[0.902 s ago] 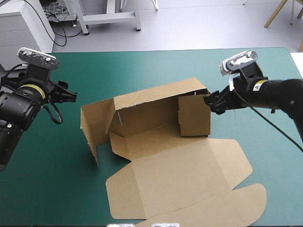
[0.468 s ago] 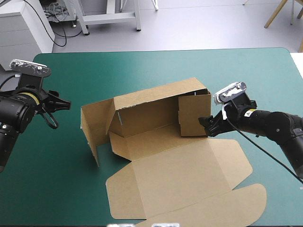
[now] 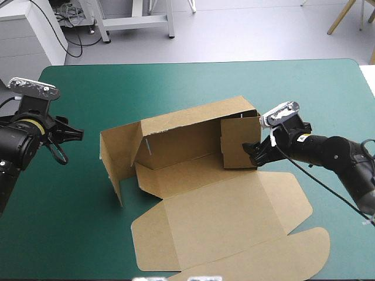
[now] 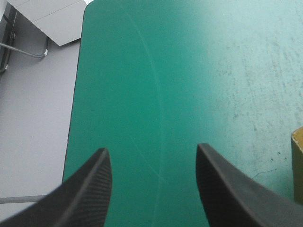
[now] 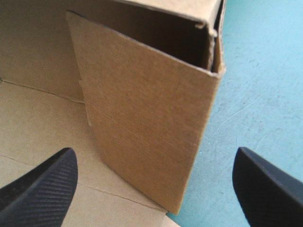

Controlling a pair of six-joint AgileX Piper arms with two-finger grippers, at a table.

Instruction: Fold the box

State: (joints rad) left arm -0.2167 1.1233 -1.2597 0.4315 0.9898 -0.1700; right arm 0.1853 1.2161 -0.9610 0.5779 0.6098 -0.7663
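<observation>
- The surface [image 3: 176,82] under its teal-green cover lies bare along the far edge and down both sides. There is wide open room between the left edge and the board.
- The box [image 3: 222,222] sits at the middle, partly raised. Its long back wall and both end walls stand upright, and the lid panel lies flat, running to the near edge.
- The right arm [image 3: 334,155] reaches in low from the right edge, angled toward the right end wall.
- The left arm [image 3: 17,140] is held at the left edge, well apart from the board, pointing across bare cover.
- The right end effector [image 3: 253,153] has its fingers spread wide. The upright end wall [image 5: 151,127] stands between them, near its lower outer corner. Whether they touch it cannot be told.
- The left end effector [image 3: 75,133] is spread too, gripping nothing. In its wrist view it [image 4: 151,149] is over bare cover, with one box corner [image 4: 298,165] ahead at the side.
</observation>
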